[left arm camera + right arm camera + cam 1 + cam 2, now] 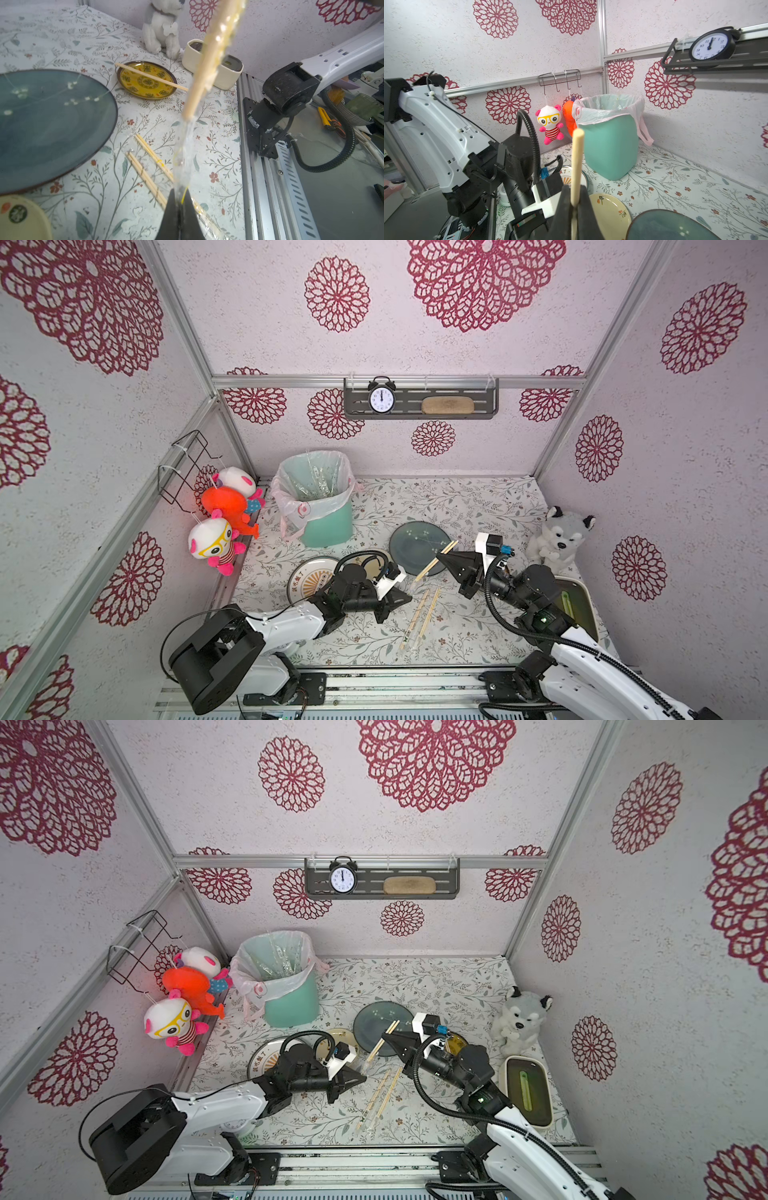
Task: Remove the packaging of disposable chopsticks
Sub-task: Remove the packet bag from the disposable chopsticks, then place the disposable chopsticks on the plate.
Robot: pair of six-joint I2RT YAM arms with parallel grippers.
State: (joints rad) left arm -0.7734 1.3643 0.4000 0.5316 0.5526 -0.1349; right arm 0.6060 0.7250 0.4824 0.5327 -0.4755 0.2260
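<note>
My right gripper is shut on a pair of pale disposable chopsticks, held slanted over the edge of the dark blue plate. The clear packaging still covers their lower part and trails beyond the tips. My left gripper is shut on that loose sleeve end, in front of and left of the right gripper. Two wrapped pairs lie side by side on the cloth below. One bare pair rests across a small yellow plate. Clear sleeves stick up inside the bin.
A green bin with a pinkish liner stands at the back left. An orange-patterned plate and a cream plate lie by the left arm. A husky plush and a cream box sit at the right.
</note>
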